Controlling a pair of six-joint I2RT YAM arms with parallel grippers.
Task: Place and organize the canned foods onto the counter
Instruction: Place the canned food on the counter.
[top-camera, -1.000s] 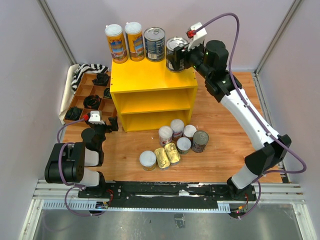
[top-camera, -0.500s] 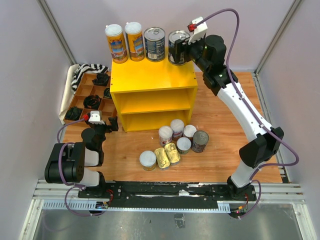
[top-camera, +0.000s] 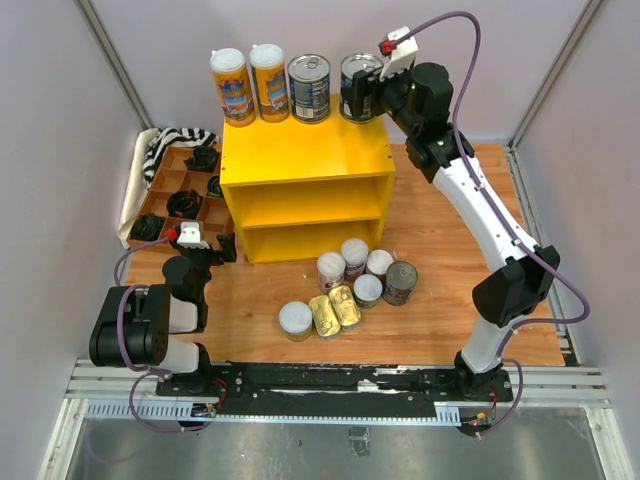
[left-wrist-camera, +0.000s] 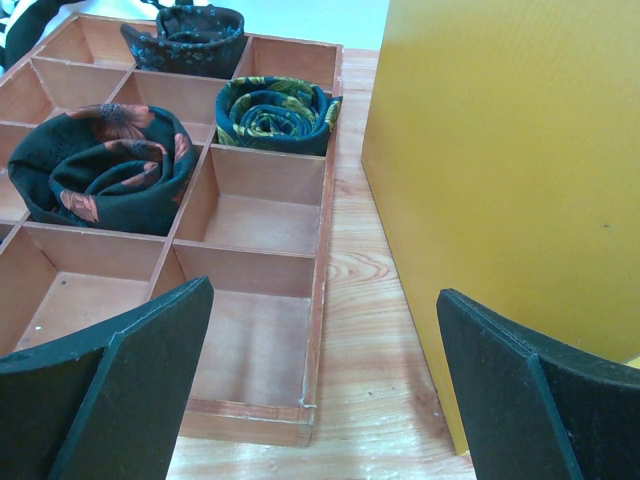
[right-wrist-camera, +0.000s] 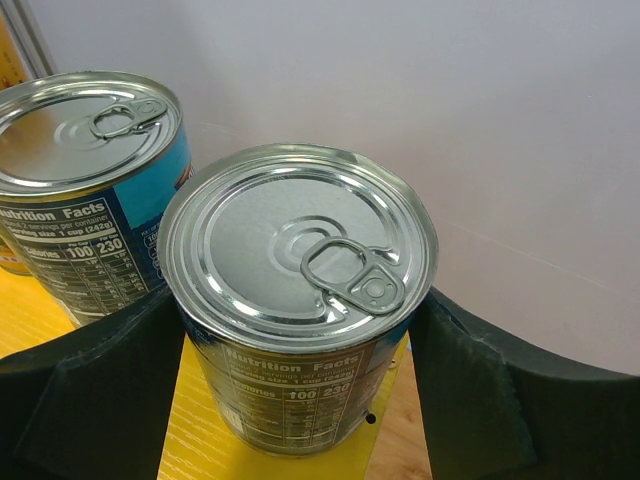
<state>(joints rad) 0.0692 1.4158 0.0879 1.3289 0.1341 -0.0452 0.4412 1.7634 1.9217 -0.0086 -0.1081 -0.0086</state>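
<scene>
just shifted silver-topped can up-frame into back row atop counter; pinched in right gripper; left gripper spread wide. release next.

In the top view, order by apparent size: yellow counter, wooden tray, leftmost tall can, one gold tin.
1. yellow counter
2. wooden tray
3. leftmost tall can
4. gold tin; can is nearer the camera, so this pair is unsure.

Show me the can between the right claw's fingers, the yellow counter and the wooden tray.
can (right-wrist-camera: 292, 242): right wrist view, centre of its lid.
yellow counter (top-camera: 300, 150): top external view, bare flat top.
wooden tray (left-wrist-camera: 255, 222): left wrist view, empty compartment floor.
</scene>
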